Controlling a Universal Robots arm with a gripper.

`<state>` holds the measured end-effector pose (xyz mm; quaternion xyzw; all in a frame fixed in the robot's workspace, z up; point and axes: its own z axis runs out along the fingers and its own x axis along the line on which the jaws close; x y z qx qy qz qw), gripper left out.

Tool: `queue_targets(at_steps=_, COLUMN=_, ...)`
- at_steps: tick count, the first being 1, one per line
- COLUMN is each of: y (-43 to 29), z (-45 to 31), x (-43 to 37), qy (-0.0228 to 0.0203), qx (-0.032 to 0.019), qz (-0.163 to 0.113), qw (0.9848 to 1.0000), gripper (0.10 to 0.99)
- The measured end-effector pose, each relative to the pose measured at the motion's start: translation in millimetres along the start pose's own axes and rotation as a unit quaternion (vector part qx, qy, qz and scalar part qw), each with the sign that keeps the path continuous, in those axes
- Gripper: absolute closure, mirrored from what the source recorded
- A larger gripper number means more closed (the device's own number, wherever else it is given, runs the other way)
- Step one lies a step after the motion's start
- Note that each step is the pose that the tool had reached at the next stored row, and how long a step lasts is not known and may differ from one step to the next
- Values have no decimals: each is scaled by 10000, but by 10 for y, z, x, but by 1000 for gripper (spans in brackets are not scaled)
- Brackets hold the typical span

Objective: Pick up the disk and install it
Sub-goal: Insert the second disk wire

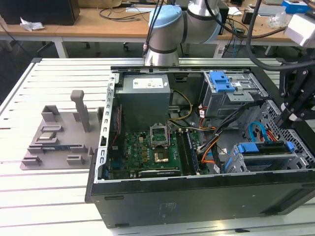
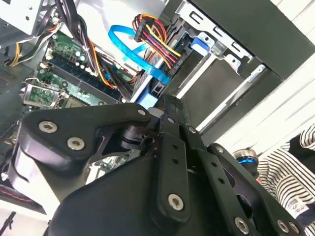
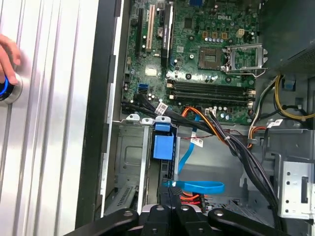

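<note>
The gripper (image 1: 295, 115), shut and empty, hangs above the disk (image 1: 268, 150) in its cage; approach should avoid the blue cable (image 3: 194, 186).

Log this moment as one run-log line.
gripper: above case's drive-cage corner, exterior view's right | disk: seated in cage, blue carrier showing | hand: on blue button outside case

Looped blue flat data cable (image 3: 194, 187) and bundled black wires (image 3: 246, 157) cross the bay beside the grey metal drive cage (image 3: 129, 162).
</note>
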<state>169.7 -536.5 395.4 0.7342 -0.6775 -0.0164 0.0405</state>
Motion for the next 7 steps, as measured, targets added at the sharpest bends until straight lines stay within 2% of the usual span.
queue_targets(at_steps=7, y=0, z=-6, x=0, qy=0, qx=0, qz=0, qw=10000, gripper=980)
